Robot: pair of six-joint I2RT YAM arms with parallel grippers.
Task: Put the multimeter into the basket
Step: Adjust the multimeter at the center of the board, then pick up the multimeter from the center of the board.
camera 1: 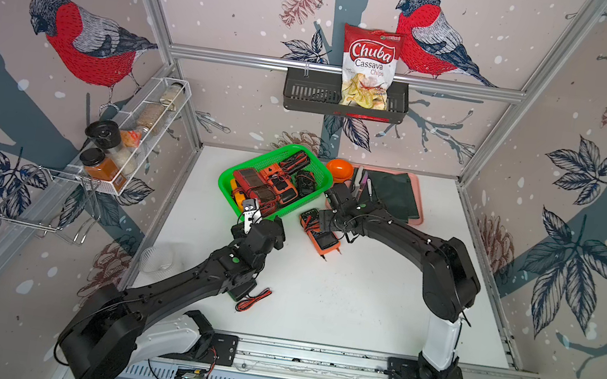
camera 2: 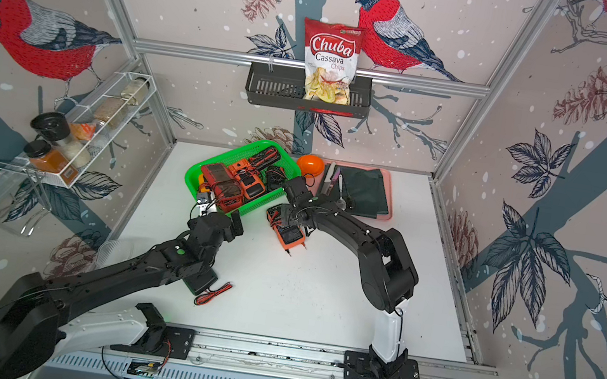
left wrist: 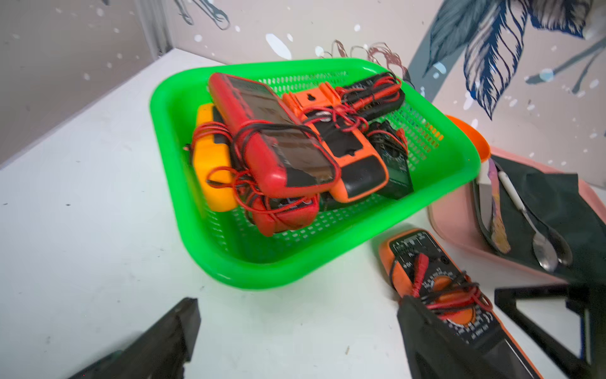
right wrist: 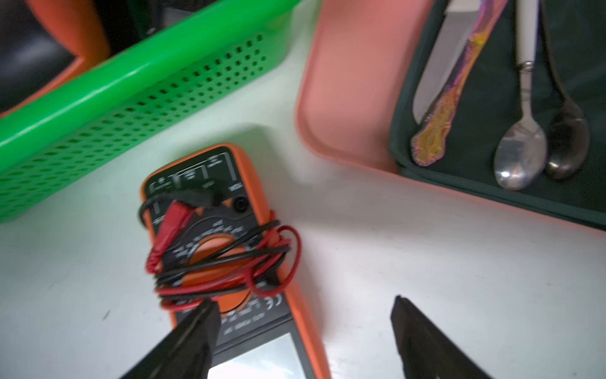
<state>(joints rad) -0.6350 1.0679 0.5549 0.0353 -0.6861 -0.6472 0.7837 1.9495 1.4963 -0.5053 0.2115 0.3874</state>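
Right gripper (right wrist: 300, 315): jaws spread wide, nothing held. One finger is over the multimeter (right wrist: 213, 187); contact is unclear in the blur.
Multimeter: orange, leads wound round it, flat on the white table (camera 1: 360, 288), just outside the green basket (right wrist: 131, 82).
Basket: holds several other meters (left wrist: 278, 147).
Left gripper (left wrist: 295, 321): jaws wide, empty, near the basket.
Pink tray (right wrist: 344, 98): carries cutlery and lies beside the multimeter.

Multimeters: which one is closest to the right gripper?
The orange multimeter wrapped in red and black leads, lying on the table beside the basket, by the open right gripper. Most of the rest lie in the basket.
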